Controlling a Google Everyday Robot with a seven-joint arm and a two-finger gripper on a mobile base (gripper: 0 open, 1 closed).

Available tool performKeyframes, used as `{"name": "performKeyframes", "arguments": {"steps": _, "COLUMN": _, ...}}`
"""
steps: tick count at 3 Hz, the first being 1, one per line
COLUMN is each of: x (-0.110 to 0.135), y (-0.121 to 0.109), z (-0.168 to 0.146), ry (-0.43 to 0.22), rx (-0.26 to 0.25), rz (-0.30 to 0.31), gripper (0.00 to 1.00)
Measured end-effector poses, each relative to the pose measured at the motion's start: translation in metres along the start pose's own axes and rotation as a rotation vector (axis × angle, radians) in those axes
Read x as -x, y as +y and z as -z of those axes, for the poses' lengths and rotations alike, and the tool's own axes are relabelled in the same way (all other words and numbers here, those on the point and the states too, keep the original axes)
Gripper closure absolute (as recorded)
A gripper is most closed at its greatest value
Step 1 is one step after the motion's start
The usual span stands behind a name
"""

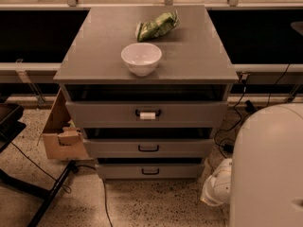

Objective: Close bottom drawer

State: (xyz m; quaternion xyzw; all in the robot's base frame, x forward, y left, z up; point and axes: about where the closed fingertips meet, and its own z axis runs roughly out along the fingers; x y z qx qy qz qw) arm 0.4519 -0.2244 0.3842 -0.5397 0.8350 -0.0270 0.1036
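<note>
The bottom drawer is the lowest of three grey fronts in the cabinet, with a small plain black loop handle. A narrow dark gap shows above its front panel. Above it sit the middle drawer with a plain black handle and the top drawer with a white-tagged handle. My right gripper is in view. A large white rounded part of the robot shows at the lower right, with the white jointed gripper low beside the cabinet's right corner.
A white bowl and a green bag lie on the cabinet top. A cardboard box leans at the cabinet's left. Black cables run on the speckled floor at right; a black stand leg crosses at lower left.
</note>
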Motion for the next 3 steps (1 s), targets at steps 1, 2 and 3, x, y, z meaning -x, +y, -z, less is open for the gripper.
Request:
{"name": "performKeyframes", "arguments": {"steps": 1, "x": 0.0, "y": 0.0, "z": 0.0, "ry": 0.0, "rx": 0.0, "rz": 0.0, "gripper": 0.13}}
{"name": "performKeyframes", "arguments": {"steps": 2, "x": 0.0, "y": 0.0, "z": 0.0, "ry": 0.0, "rx": 0.0, "rz": 0.0, "gripper": 0.0}}
{"name": "performKeyframes", "arguments": {"steps": 3, "x": 0.0, "y": 0.0, "z": 0.0, "ry": 0.0, "rx": 0.0, "rz": 0.0, "gripper": 0.0}}
